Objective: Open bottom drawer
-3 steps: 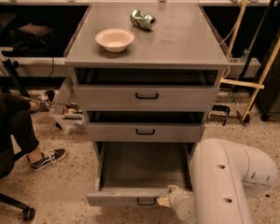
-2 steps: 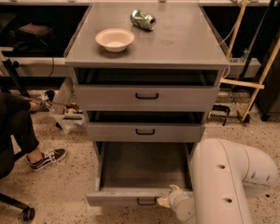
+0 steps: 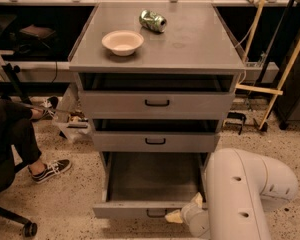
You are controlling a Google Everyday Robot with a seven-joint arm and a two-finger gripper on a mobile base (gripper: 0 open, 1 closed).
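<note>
Three grey drawers: top drawer (image 3: 157,104), middle drawer (image 3: 155,142), bottom drawer (image 3: 132,209) lowest, pulled far out. One tool (image 3: 184,209) at its front's right end; spread. One bowl (image 3: 122,42), one crushed can (image 3: 153,21) on grey tabletop (image 3: 195,46). Speckled floor (image 3: 65,204).

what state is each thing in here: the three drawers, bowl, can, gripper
Bottom grey flat-fronted drawer: pulled out, open.
Middle grey drawer: partly pulled out.
Top grey drawer: pulled out a little.
Beige round bowl: upright on the grey cabinet top.
Green metal can: lying on its side, dented.
Gripper: at the bottom drawer's front, right of centre.
</note>
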